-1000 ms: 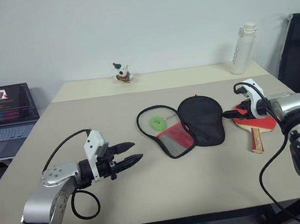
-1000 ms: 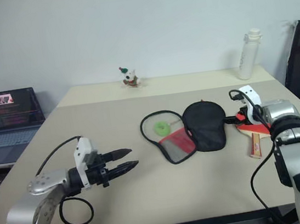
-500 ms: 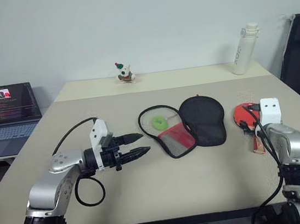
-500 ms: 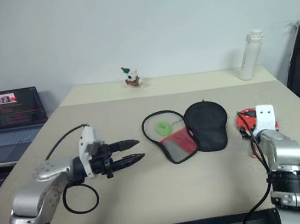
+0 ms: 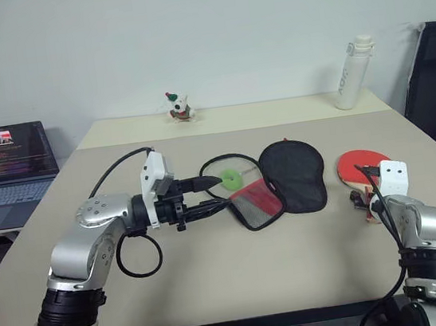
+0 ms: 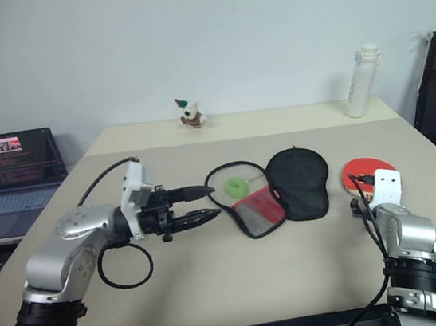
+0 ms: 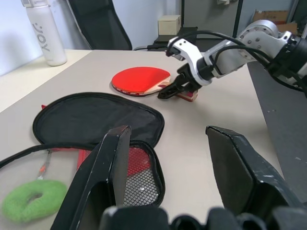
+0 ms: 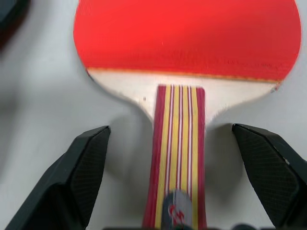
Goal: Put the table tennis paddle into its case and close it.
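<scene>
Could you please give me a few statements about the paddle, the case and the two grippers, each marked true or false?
1. The table tennis paddle lies on the table outside the case. True.
2. The right gripper has open jaws either side of the paddle handle. True.
3. The case is zipped shut. False: it lies spread open.
4. The left gripper holds the green ring. False: its jaws are open and empty.
</scene>
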You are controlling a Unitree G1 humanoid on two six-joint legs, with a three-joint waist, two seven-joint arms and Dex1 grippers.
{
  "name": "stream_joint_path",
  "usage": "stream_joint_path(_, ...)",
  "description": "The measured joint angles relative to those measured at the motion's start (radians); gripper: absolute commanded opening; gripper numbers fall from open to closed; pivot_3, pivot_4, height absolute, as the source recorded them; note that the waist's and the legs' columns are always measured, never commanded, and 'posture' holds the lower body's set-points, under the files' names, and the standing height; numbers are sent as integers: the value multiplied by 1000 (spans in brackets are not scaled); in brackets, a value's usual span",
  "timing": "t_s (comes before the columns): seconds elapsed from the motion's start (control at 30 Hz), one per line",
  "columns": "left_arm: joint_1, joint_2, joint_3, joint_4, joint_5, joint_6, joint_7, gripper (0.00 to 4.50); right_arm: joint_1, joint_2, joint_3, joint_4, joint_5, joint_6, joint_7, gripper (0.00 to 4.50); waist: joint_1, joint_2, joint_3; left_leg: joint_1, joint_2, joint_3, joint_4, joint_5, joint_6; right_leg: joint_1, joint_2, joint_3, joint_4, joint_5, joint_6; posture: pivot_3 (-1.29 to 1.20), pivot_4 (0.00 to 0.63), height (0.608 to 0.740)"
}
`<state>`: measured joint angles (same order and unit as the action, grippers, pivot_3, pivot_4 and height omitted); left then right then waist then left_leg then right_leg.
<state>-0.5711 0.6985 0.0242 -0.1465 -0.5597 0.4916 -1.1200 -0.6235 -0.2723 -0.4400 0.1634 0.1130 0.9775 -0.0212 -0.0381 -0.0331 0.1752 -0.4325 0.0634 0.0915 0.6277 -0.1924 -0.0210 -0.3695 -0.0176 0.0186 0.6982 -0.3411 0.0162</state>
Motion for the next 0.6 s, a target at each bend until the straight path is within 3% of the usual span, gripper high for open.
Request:
stream_joint_path(0.07, 21, 1, 0, -1, 8, 0, 6, 2724, -20, -12, 1, 49, 3, -23, 1, 3839, -1, -2, -1, 0, 0, 0, 0, 0, 0, 0, 0, 0, 0, 0, 0, 0, 150, 740)
stream_joint_path(0.23, 56, 8, 13, -16, 10, 3, 33, 2724, -44, -38, 14, 143, 10, -59, 7, 2173, -5, -11, -7, 1, 0, -1, 1, 0, 1, 2, 0, 0, 0, 1, 1, 0, 150, 740)
stream_joint_path(0.33, 87, 17, 28, -43, 9, 9, 51, 2724, -51, -37, 17, 167, 21, -72, 0, 1402, -10, -13, -8, 2, 0, -1, 1, 1, 6, 3, -1, 0, -1, 4, 2, 0, 150, 740)
stream_joint_path(0.6, 174, 36, 96, -93, -11, 39, 105, 2724, -78, -40, 29, 157, 37, -80, -10, 1179, -11, -3, -2, 0, 0, 0, 0, 6, 9, -1, -1, 0, 0, 8, 2, 0, 150, 740)
